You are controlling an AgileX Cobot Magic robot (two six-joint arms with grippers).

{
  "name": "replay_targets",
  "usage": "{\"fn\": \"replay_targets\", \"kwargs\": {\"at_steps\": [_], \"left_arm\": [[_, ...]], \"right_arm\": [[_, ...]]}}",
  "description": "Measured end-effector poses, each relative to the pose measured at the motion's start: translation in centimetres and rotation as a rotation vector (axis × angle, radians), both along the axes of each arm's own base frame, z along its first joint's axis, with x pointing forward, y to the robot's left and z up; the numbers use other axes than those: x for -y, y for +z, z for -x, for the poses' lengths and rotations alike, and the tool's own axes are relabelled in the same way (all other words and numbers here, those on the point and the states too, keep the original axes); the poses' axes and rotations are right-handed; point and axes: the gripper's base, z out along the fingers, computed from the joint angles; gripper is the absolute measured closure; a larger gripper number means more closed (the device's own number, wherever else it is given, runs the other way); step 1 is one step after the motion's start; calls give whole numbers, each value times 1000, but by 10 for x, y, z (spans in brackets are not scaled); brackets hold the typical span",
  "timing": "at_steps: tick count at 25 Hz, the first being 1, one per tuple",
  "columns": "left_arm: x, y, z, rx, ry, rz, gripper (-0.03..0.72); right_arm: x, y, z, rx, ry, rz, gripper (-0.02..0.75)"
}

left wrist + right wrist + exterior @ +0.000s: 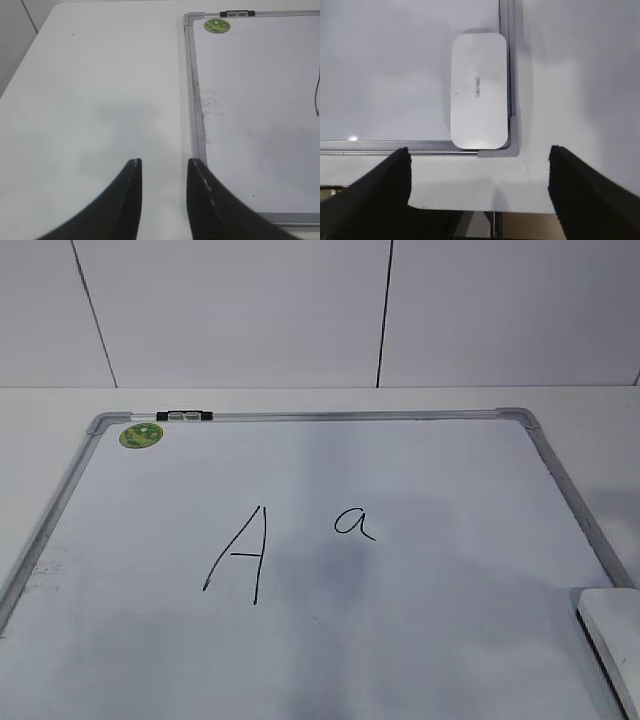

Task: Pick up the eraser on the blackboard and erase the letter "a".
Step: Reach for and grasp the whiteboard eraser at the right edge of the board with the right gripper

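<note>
Lying ahead of the wide-open right gripper (480,165), the eraser (479,91) hugs the blackboard (512,100) frame corner. A finger could snag that frame. The left gripper (164,172) is narrowly parted.

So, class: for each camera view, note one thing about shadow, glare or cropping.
Exterior view: soft grey shadows fall across the blackboard, and the eraser is cropped by the frame edge. Left wrist view: a faint shadow lies on the table. Right wrist view: a small bright glare spot sits beside the board's frame.
</note>
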Motion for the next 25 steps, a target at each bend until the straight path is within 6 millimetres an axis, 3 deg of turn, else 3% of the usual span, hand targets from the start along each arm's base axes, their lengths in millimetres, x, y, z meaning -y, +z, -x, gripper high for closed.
{"fn": "replay_targets", "kwargs": {"at_steps": [14,25], "left_arm": [[0,0,0,0,0,0,454],[0,0,0,0,0,0,454]], "right_arm": [[-10,-35,-50,-322,7,-6,62],[-18,-55,-77,-366,19,7,62]]}}
